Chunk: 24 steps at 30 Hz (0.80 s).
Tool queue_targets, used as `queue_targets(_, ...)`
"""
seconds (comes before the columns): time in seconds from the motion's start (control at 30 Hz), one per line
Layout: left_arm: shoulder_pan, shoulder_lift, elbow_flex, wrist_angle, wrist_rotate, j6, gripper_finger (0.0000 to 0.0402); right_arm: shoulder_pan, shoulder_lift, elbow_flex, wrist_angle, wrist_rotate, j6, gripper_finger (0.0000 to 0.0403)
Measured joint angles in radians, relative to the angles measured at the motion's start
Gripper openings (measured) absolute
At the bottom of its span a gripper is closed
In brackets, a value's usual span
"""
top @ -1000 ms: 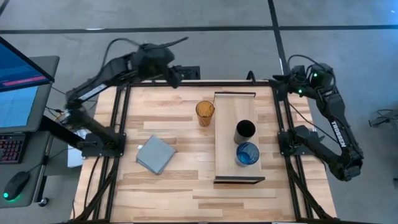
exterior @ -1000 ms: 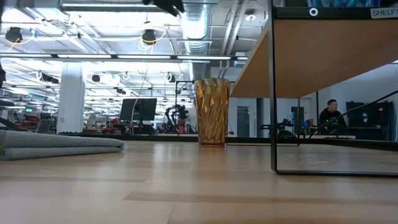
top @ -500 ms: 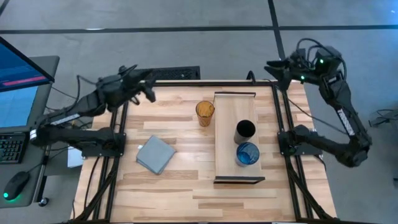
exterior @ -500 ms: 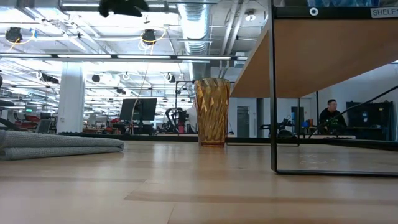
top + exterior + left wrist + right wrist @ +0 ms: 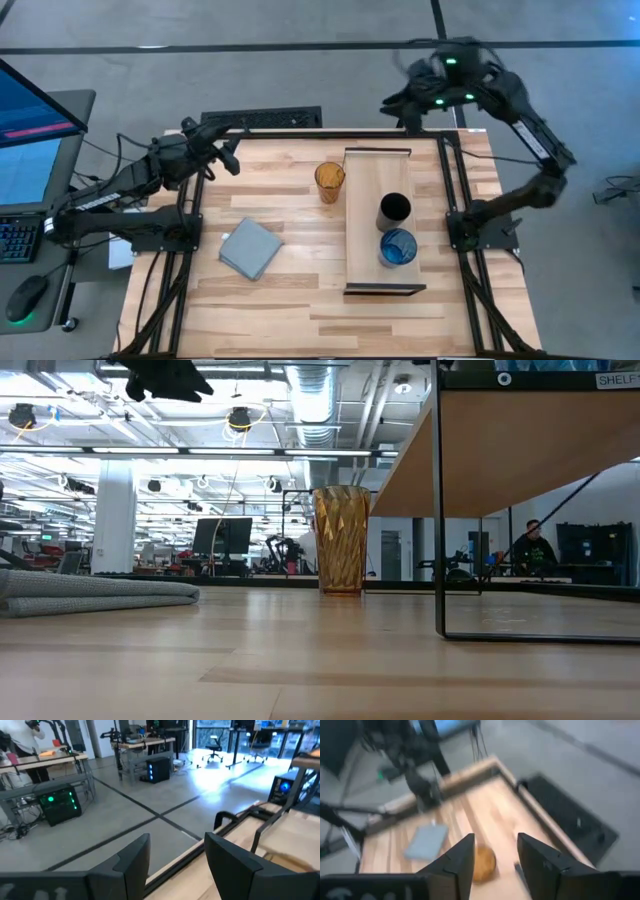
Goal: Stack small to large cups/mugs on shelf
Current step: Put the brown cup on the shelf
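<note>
The amber tumbler [image 5: 330,182] stands upright on its base on the tabletop, just left of the shelf [image 5: 372,270]. It also shows in the low view [image 5: 341,540] and, blurred, in the right wrist view [image 5: 484,861]. The black cup [image 5: 394,210] and the blue cup [image 5: 398,247] stand upright on the shelf board, side by side. My left gripper [image 5: 227,158] hovers open and empty over the table's far left corner, and shows in its wrist view [image 5: 175,857]. My right gripper [image 5: 394,102] hovers open and empty above the table's far edge, beyond the shelf's far end, and shows in its wrist view [image 5: 495,857].
A grey-blue folded cloth [image 5: 250,247] lies on the table's left half, nearer than the tumbler. The shelf's dark end brackets [image 5: 438,510] stand on the tabletop. A black mesh-topped box lies beyond the far edge. Bare wood lies along the near edge.
My left gripper has swung from above the far edge toward the table's left edge and come lower. My right gripper has swung from the far right corner toward the table's left along the far edge, its arm rising. The cups have not moved.
</note>
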Motion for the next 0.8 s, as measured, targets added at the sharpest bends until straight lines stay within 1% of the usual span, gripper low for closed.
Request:
queue_targets(0.1,0.0,0.004,0.0,-0.025,-0.001,0.005,0.0181,0.062,0.11,0.129,-0.148,0.061,-0.026,0.0162)
queue_targets(0.17,0.0,0.01,0.0,-0.039,0.001,0.012,0.0181,0.089,0.169,0.195,-0.213,0.066,-0.028,0.0155)
queue_targets(0.27,0.0,0.01,0.0,-0.057,0.002,0.024,0.0181,0.127,0.237,0.26,-0.256,0.062,-0.021,0.015)
queue_targets(0.43,0.0,0.01,0.0,-0.078,0.002,0.027,0.0181,0.183,0.327,0.286,-0.249,0.061,-0.026,0.0148)
queue_targets(0.63,0.0,0.01,0.001,-0.126,0.006,0.026,0.0181,0.241,0.422,0.287,-0.265,0.063,-0.143,0.0153)
queue_targets(0.8,0.0,0.011,0.001,-0.187,0.01,-0.005,0.0181,0.287,0.498,0.287,-0.281,0.062,-0.159,0.0148)
